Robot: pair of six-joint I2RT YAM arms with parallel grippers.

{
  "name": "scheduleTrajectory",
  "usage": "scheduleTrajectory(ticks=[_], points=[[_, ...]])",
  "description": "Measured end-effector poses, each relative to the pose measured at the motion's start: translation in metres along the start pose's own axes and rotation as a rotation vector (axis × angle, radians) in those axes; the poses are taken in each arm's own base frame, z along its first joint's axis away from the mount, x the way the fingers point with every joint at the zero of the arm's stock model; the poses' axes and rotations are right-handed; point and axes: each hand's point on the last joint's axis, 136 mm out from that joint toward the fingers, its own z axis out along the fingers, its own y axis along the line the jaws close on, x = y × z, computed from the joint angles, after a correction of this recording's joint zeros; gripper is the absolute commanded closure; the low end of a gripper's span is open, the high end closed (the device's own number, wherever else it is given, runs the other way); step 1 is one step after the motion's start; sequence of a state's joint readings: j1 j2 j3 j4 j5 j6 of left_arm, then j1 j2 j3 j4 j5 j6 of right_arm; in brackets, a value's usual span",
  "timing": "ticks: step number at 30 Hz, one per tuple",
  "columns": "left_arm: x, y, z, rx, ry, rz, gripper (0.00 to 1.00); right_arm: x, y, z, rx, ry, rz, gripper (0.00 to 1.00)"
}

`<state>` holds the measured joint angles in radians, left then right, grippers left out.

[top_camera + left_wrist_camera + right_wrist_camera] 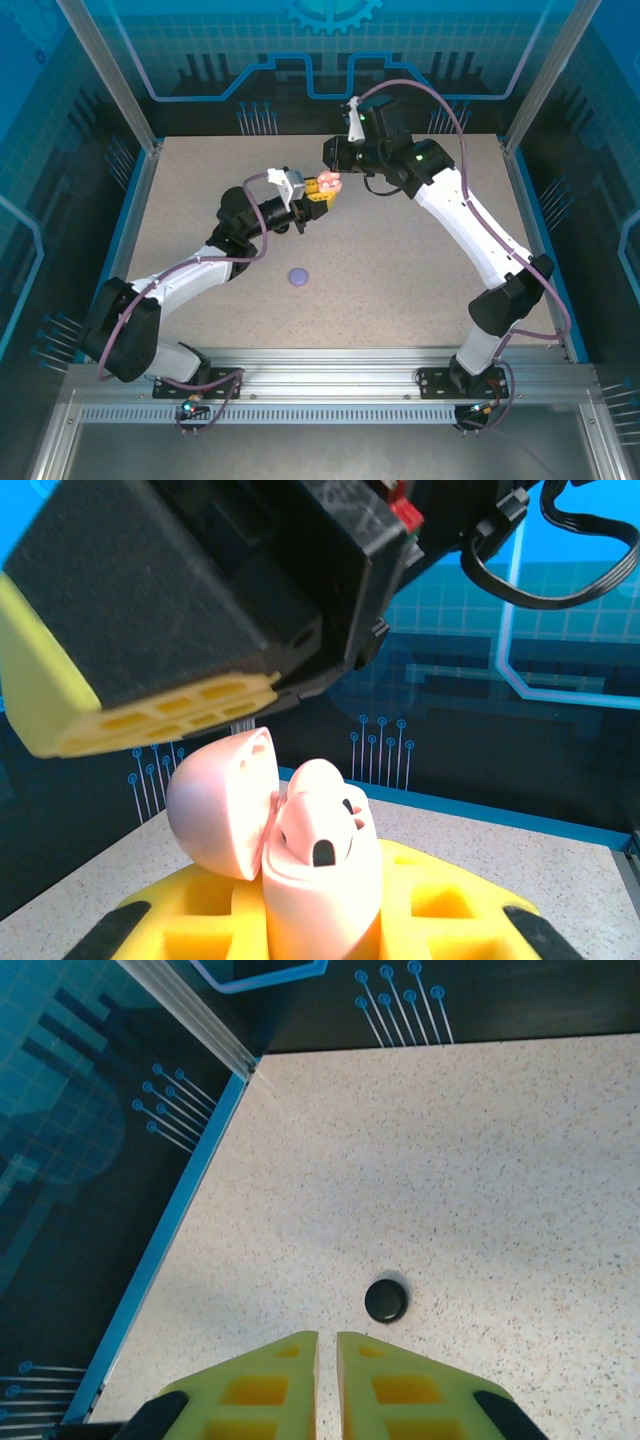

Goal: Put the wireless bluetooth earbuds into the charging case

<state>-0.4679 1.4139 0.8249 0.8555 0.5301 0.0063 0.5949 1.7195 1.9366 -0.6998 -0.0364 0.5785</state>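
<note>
Pink charging case (322, 880), nearest the left wrist lens, stands upright, clamped between the yellow fingers (200, 920) of the left claw (320, 925). Its hinged lid (218, 810) is swung open to the left. What appears to be a pale pink earbud (318, 785) sits in the case's open top, with dark openings on its face.

Right claw (333, 172) hangs directly above the case, with one yellow-padded finger (150, 715) just over the lid and apart from it. Right wrist view: the two fingers are drawn almost together, with a thin slit between them. Nothing is pinched at the tips.

Overhead view: both claws meet above the far middle of the speckled desk (420, 290). Lilac round case (298, 276) lies on the desk nearer the arm bases, well apart. Black round case (386, 1300) lies on the desk below the left wrist.
</note>
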Motion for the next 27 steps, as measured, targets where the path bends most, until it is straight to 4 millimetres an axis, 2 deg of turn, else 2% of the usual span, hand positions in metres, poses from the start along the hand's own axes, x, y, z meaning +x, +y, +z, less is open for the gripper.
scheduleTrajectory(ticks=[6,13,17,22,25,27], points=[[0.006,-0.004,0.001,0.016,0.024,-0.017,1.0,0.018,-0.003,-0.005,0.001,0.025,-0.007,0.92],[0.009,-0.006,0.002,0.025,0.034,-0.024,1.0,0.039,0.009,-0.036,-0.029,0.002,-0.032,0.93],[0.008,-0.007,0.002,0.024,0.031,-0.028,1.0,0.044,0.006,-0.059,-0.025,-0.038,-0.018,0.85],[0.007,-0.003,0.003,0.006,0.013,-0.071,1.0,0.038,-0.016,-0.098,0.042,-0.148,0.036,0.74],[0.024,0.0,0.004,-0.006,0.039,-0.153,1.0,0.036,-0.036,-0.116,0.097,-0.209,0.069,0.64],[0.045,0.004,0.006,-0.021,0.076,-0.239,1.0,0.042,-0.051,-0.12,0.138,-0.225,0.08,0.58]])
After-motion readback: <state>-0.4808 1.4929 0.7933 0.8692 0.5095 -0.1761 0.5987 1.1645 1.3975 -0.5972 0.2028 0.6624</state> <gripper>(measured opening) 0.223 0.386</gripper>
